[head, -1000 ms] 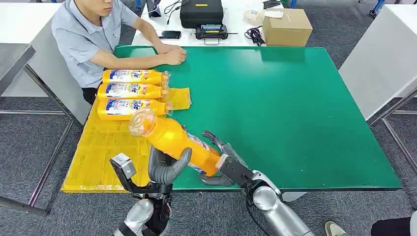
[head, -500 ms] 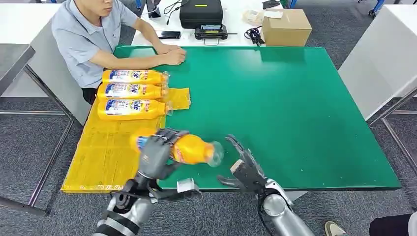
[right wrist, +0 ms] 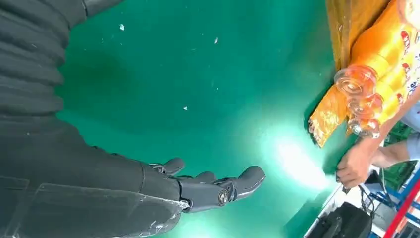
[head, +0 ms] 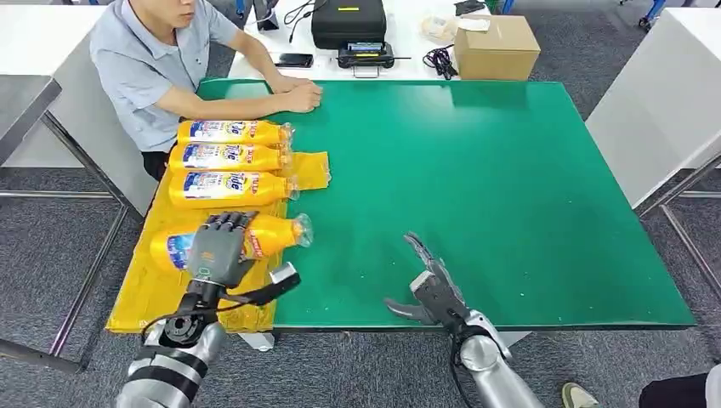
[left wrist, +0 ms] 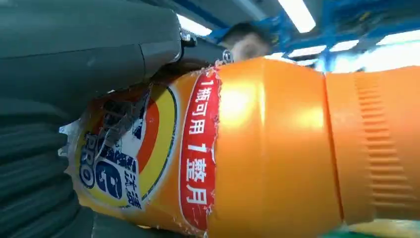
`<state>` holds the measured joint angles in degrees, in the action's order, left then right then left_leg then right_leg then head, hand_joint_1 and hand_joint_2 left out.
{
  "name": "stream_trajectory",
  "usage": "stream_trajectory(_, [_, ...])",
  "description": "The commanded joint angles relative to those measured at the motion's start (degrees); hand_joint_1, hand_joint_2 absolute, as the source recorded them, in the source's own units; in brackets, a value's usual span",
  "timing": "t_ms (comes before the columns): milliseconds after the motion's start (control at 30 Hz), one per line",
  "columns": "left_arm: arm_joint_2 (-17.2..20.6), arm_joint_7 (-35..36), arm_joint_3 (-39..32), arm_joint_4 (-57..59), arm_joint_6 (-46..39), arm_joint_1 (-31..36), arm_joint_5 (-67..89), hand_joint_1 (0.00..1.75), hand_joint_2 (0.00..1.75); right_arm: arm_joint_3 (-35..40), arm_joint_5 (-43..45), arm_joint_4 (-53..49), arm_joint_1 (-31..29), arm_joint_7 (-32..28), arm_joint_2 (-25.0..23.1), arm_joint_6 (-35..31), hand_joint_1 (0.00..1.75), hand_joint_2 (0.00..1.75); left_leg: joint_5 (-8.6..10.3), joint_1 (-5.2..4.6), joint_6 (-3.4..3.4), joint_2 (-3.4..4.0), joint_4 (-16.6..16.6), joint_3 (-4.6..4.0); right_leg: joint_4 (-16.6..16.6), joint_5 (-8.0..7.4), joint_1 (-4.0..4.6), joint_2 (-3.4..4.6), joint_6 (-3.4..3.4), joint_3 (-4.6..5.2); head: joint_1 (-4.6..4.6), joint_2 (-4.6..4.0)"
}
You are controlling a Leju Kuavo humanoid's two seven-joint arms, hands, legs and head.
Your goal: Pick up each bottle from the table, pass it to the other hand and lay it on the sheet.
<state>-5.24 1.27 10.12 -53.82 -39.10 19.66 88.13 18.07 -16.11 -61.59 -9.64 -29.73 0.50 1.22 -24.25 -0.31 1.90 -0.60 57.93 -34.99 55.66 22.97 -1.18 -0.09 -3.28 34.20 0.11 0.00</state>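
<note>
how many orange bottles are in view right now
4. Three lie side by side on the yellow sheet: far bottle, middle bottle, near bottle. The fourth bottle is gripped by the left robot hand over the sheet.

Head: high, looking down over the table (head: 510, 212).
Left wrist: tight against a bottle (left wrist: 257, 148), perhaps tilted upward.
Right wrist: low, sharing the table.

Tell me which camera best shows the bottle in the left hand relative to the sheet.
Head view: the left hand holds the bottle lying sideways over the yellow sheet. Left wrist view gives only its label up close. Right wrist view shows clear caps at the sheet's edge.
</note>
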Motion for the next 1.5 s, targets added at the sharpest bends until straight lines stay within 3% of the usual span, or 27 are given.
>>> stream_trajectory(33, [5.4,2.7,5.9,22.4,4.6,11.6,-0.3,1.75,1.75,-3.1,0.2,6.1,-3.4,-0.3,-1.9,0.6,0.0,1.75,-0.04,0.07,-0.13,0.1,0.0,0.19,0.0,0.02,0.08,0.07,0.15,-0.16,-0.02,0.0])
stream_trajectory(267, [5.4,2.7,6.6,24.4,5.9,12.6,-0.6,1.75,1.75,-3.4,0.5,7.0,-3.8,-0.3,-2.3,1.1,0.0,1.75,-0.04,0.06,-0.11,0.12,0.0,0.14,0.0,-0.05,0.06,0.06,0.25,-0.13,-0.02,0.0])
stream_trajectory(467, [3.2,-4.5,5.4,27.4,8.4,13.3,-9.0,1.75,1.75,-3.6,0.3,8.9,-5.2,-0.4,-3.4,1.4,0.0,1.75,-0.01,0.05,-0.12,0.14,0.0,0.15,0.0,-0.09,0.06,0.08,0.26,-0.12,-0.02,0.0])
stream_trajectory(500, [3.0,-4.7,5.1,27.6,9.0,13.4,-10.0,1.41,1.75,-3.5,0.3,9.0,-5.3,-0.4,-3.4,1.6,0.0,1.75,-0.05,0.09,-0.16,0.17,0.0,0.23,0.0,-0.06,0.1,0.1,0.31,-0.2,-0.02,0.0])
stream_trajectory(533, [2.6,-5.0,4.1,27.7,9.4,13.3,-11.9,1.19,1.75,-3.4,0.4,9.1,-5.4,-0.4,-3.5,2.0,0.0,1.75,0.0,0.04,-0.13,0.09,0.0,0.17,0.0,-0.07,0.06,0.03,0.27,-0.15,-0.02,0.0])
stream_trajectory(567, [2.1,-5.3,3.6,28.0,9.7,13.4,-13.3,0.12,1.75,-3.3,0.4,9.3,-5.7,-0.3,-3.6,2.1,0.0,1.75,0.03,0.02,-0.08,0.04,0.0,0.12,0.0,-0.09,0.02,0.0,0.22,-0.11,-0.02,0.0])
stream_trajectory(600, [2.1,-4.9,4.3,28.6,10.1,13.9,-12.7,0.0,1.75,-3.1,0.3,9.7,-6.1,-0.3,-3.7,2.3,0.0,1.75,-0.02,0.07,-0.12,0.1,0.0,0.25,0.0,-0.06,0.08,0.04,0.29,-0.22,-0.04,0.0])
stream_trajectory(1367, [0.7,-7.9,4.4,30.7,13.4,13.3,-19.2,0.0,1.75,-2.0,-0.4,12.2,-7.7,0.1,-3.7,2.5,0.0,1.75,0.01,0.04,-0.1,0.13,0.0,0.42,0.0,-0.07,0.05,0.09,0.28,-0.41,-0.02,0.0])
stream_trajectory(1500, [1.0,-8.4,5.6,29.8,9.5,12.4,-19.0,0.0,1.75,-1.9,-0.5,12.5,-7.5,0.2,-3.7,2.3,0.0,1.75,0.01,0.02,-0.09,0.16,-0.1,0.45,-0.1,-0.08,0.03,0.12,0.27,-0.44,-0.02,0.0])
